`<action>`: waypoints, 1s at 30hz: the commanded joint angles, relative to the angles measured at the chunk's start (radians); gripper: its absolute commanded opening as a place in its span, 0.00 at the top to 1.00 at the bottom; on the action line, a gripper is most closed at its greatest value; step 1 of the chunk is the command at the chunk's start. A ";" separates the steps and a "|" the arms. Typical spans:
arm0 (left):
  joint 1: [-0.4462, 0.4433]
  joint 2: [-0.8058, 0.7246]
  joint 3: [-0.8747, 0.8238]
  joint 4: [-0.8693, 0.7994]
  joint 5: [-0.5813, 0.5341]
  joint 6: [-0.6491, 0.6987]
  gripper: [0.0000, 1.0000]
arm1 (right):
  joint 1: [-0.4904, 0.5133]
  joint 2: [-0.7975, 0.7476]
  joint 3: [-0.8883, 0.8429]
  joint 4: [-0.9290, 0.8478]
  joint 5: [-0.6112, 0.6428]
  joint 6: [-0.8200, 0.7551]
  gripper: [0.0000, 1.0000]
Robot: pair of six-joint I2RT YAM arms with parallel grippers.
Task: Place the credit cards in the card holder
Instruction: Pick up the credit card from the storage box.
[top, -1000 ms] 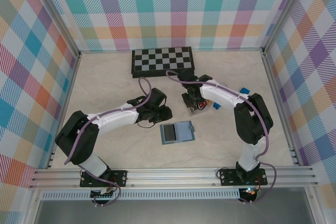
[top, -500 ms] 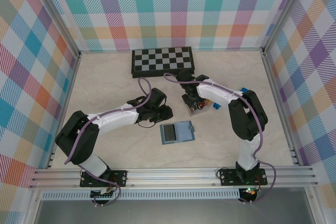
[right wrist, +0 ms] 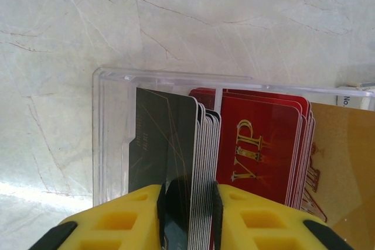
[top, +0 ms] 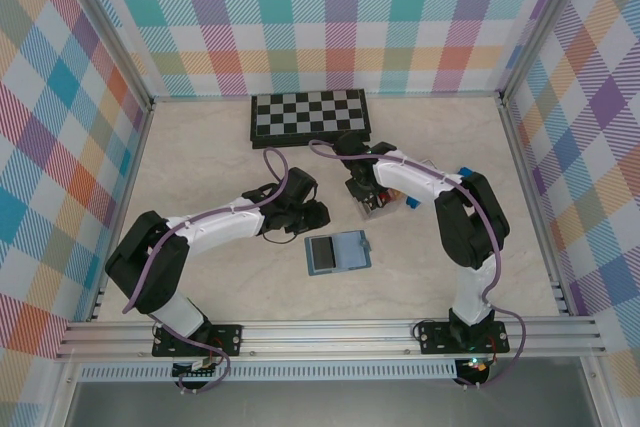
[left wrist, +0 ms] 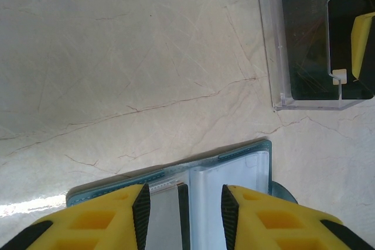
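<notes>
At the bench's (top: pixel 200 157) 12 o'clock lies a chessboard (top: pixel 309 115). At centre the teal holder (top: pixel 337 252) lies open, with the left fingers (left wrist: pixel 88 226) apart just above its fold. At its 1 o'clock a clear box (right wrist: pixel 114 144) holds red cards (right wrist: pixel 263 144), a tan card (right wrist: pixel 345 162) and dark cards (right wrist: pixel 164 139). The right fingers (right wrist: pixel 117 226) are closing on the dark cards.

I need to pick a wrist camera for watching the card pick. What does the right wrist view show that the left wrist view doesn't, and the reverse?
Right wrist view: red VIP cards and a tan card standing in the clear box, with the right gripper closing around the dark cards. Left wrist view: the opened card holder lying below the open left gripper. Both: the clear box with dark cards inside, and the marble table.
</notes>
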State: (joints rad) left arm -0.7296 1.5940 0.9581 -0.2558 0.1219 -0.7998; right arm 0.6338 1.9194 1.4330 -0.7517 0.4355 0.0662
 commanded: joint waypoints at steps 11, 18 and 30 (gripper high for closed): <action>0.007 0.009 -0.016 0.021 0.020 -0.012 0.61 | 0.000 -0.034 0.020 -0.021 0.030 -0.004 0.84; 0.008 0.007 -0.015 0.019 0.021 -0.012 0.61 | 0.000 -0.056 0.026 -0.028 0.025 0.002 0.86; 0.008 -0.007 -0.014 0.025 0.027 -0.018 0.61 | 0.000 -0.135 0.019 -0.059 -0.088 0.056 0.95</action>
State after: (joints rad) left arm -0.7296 1.5948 0.9524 -0.2512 0.1371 -0.8005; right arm 0.6346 1.8236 1.4403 -0.7795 0.3954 0.0910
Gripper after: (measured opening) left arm 0.392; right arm 0.055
